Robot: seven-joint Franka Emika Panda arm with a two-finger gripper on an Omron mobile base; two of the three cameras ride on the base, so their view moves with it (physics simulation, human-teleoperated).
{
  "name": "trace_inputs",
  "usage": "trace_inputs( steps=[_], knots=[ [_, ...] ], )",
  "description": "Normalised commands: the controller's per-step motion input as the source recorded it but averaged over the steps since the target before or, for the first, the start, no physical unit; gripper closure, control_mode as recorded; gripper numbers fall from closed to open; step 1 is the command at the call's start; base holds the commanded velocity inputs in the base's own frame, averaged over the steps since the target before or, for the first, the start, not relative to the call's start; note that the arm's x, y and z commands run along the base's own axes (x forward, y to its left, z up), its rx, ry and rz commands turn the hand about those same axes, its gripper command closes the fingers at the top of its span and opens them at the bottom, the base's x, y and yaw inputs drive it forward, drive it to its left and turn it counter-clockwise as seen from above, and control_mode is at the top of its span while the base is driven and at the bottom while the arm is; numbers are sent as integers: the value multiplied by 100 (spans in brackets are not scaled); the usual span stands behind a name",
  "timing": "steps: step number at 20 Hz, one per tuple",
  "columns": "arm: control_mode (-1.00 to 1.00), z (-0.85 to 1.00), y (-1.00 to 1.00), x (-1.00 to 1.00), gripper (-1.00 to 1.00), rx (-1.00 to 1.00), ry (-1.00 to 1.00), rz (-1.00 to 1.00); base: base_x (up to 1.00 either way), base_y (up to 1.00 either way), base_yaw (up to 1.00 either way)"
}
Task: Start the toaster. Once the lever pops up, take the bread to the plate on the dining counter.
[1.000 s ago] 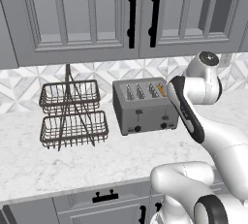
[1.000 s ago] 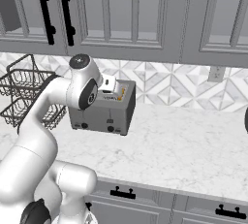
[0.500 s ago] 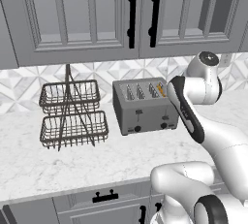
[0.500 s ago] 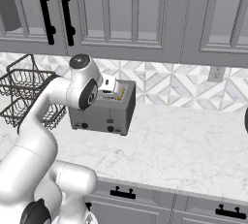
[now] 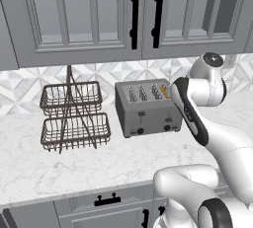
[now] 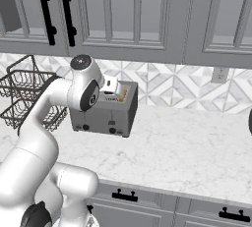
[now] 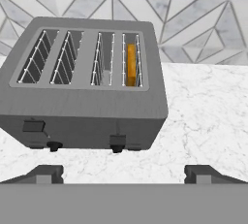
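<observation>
Nothing has moved: spread-jawed gripper (image 7: 123,173) hovers before the boxy grey metal toaster (image 7: 85,85). Descending off-line risks hitting the left tab, not the dark right lever (image 7: 117,141); golden bread (image 7: 131,64) stays untoasted.

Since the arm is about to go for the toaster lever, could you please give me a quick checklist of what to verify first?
1. Bread sits in the toaster's rightmost slot: ok.
2. Fingers open and empty: ok.
3. Right-hand lever in sight ahead: ok.
4. Fingers lined up on the lever: not ok, they hang apart from it.
5. Lever up or pressed down: cannot tell.
6. Wire basket rack stands apart from the toaster: ok.
</observation>
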Motion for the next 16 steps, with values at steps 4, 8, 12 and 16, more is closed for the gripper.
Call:
trace_inputs(
  steps=[4, 8, 12, 16],
  knots=[
    [-100, 0, 0, 0, -100, 0, 0, 0, 0, 0, 0],
    [-100, 0, 0, 0, -100, 0, 0, 0, 0, 0, 0],
    [-100, 0, 0, 0, -100, 0, 0, 0, 0, 0, 0],
    [-100, 0, 0, 0, -100, 0, 0, 0, 0, 0, 0]
  ],
)
